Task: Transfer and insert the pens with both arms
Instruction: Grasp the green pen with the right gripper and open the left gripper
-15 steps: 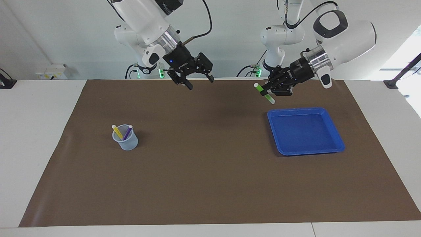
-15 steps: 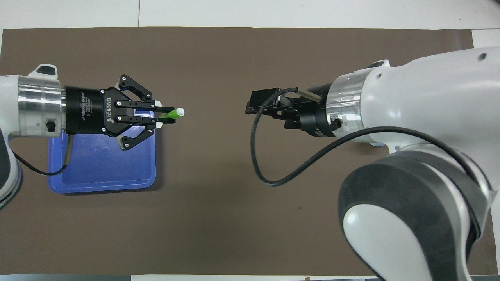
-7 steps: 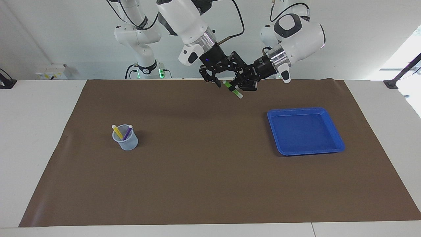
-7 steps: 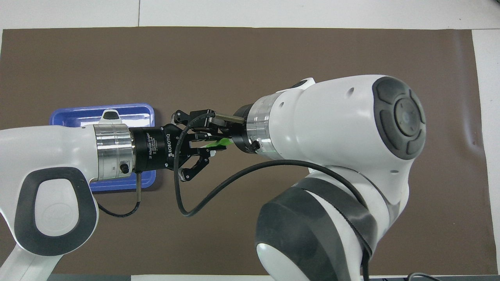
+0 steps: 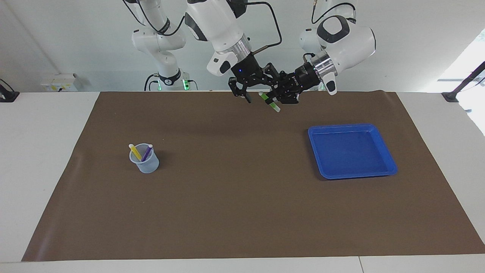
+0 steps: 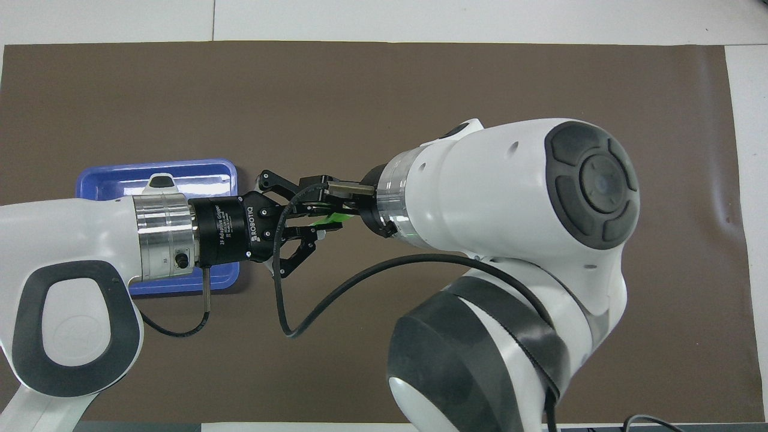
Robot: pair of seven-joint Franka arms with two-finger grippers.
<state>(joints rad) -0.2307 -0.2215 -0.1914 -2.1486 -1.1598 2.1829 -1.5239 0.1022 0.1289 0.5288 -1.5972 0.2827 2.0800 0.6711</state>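
While the left gripper (image 5: 273, 99) stays out of the mat's reach, raised over the middle of the brown mat (image 5: 242, 212) at the robots' edge, it is clamped on the green pen (image 5: 269, 101), which hangs tilted with one pale end low and the other pointing up toward the right gripper (image 5: 253, 91). That right gripper is spread wide and sits just beside the pen's upper end; whether a finger touches it cannot be told. The yellow pen (image 5: 135, 151) and purple pen (image 5: 146, 152) already stand in the clear cup (image 5: 145, 163) toward the right arm's end, and the blue tray (image 5: 382, 149) holds nothing. The green pen looks light, stiff and smooth-sided, so it will likely pivot or slip in a light pinch. A hold across the coloured barrel near the free upper end, clear of the left fingers, seems the safest place for the handover.
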